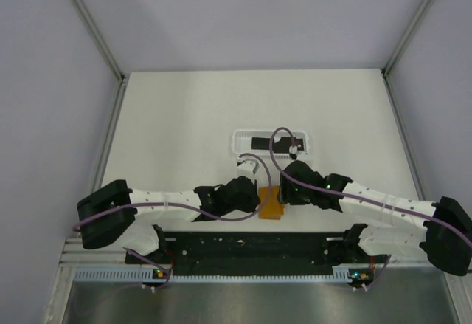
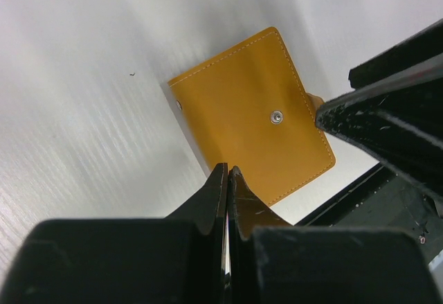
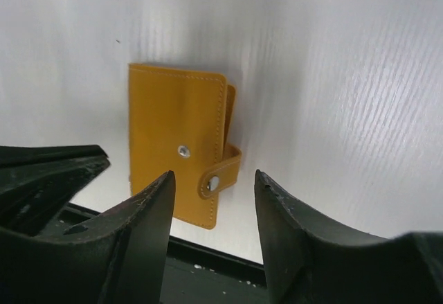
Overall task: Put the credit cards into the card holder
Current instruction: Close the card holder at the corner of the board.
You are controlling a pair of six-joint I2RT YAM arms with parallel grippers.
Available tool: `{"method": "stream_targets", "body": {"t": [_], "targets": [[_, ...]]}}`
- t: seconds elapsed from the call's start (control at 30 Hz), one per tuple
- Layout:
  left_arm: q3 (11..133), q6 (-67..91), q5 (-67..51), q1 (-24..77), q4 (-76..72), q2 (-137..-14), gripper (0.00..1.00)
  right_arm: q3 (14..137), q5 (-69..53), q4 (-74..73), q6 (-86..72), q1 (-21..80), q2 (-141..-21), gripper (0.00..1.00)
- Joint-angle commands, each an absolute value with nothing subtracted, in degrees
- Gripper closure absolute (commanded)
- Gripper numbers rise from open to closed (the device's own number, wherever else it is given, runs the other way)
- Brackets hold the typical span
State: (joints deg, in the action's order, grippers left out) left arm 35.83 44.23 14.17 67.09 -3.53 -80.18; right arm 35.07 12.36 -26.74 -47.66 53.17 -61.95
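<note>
The orange card holder (image 1: 271, 206) lies folded shut on the white table between my two grippers. It also shows in the left wrist view (image 2: 249, 120) and the right wrist view (image 3: 173, 145). Its tab (image 3: 223, 172) wraps round one edge and its snap is undone. My left gripper (image 2: 228, 172) is shut and empty, just above the holder's left edge. My right gripper (image 3: 214, 176) is open, hovering above the tab with a finger on either side. Dark credit cards lie side by side in the white tray.
The long white slotted tray (image 1: 240, 141) stands just behind the grippers. The black base rail (image 1: 251, 246) runs along the near table edge, close to the holder. Grey walls enclose the table on three sides.
</note>
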Motion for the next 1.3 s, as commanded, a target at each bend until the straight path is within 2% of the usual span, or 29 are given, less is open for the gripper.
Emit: {"method": "stream_targets", "body": {"t": [0.0, 0.1, 0.2, 0.6, 0.9, 1.27], "targets": [[35.33, 44.38, 13.71, 66.80, -6.59, -80.42, 1.00, 38.05, 13.01, -31.55, -48.43, 55.02, -64.68, 0.50], [35.24, 44.56, 13.71, 66.80, -6.50, -80.24, 1.00, 38.58, 12.75, -31.73, -48.87, 55.19, -65.65, 0.51], [35.16, 44.47, 13.80, 66.80, -6.50, -80.24, 1.00, 38.93, 12.31, -31.73, -48.60, 55.20, -65.92, 0.57], [35.86, 44.47, 13.27, 66.71, -6.94, -81.56, 1.00, 38.58, 12.74, -31.73, -48.60, 55.20, -64.69, 0.99], [36.56, 43.95, 12.57, 66.45, -7.03, -83.06, 1.00, 39.11, 12.84, -29.71, -46.85, 55.20, -61.61, 1.00], [34.19, 44.56, 12.92, 66.09, -7.56, -82.44, 1.00, 38.67, 6.77, -21.28, -44.91, 55.20, -66.88, 1.00]]}}
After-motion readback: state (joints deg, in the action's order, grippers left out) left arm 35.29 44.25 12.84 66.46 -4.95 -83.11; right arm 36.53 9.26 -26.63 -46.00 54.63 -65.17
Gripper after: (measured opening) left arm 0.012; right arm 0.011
